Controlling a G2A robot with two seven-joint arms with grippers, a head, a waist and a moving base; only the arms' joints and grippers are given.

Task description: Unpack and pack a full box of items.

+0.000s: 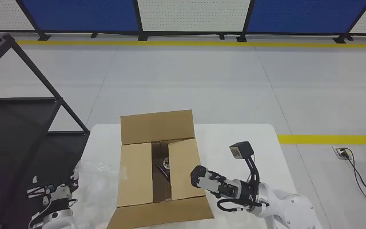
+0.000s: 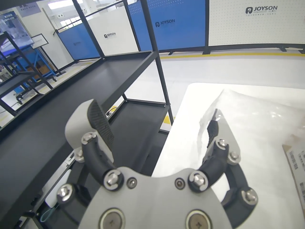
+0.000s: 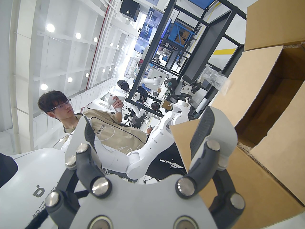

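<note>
Cardboard box (image 3: 262, 179) is shown at the middle of a white table (image 1: 246, 137), half opened. Its near flap (image 1: 163, 214) is folded out toward the robot. Just beside the box's right side, close to the near corner, the right gripper (image 1: 200, 174) is held with its fingers spread wide and nothing between them. In its wrist view, one finger is seen right in front of a cardboard corner.

Well apart from the box, on its left, the left gripper (image 2: 155, 113) is held low by a clear plastic bag (image 2: 250, 120), also spread wide and empty.

The left flap (image 1: 134, 174) and right flap (image 1: 184, 169) are laid inward over the opening, with a gap left between them. Through that gap the contents (image 1: 166, 164) are dimly seen. They may be a round metal part and something dark and thin, but this cannot be made out surely. The far flap (image 1: 157, 126) is folded open, away from the opening.

The step in hand is judged to be the left gripper's handling of the plastic bag. The right flap would be opened best if its free edge were caught from below and swung outward, so that the box is not pushed. Bare table is left on the box's right for that swing. On its left, room is narrowed by the bag and by a black rack (image 1: 34, 131) past the table edge.
</note>
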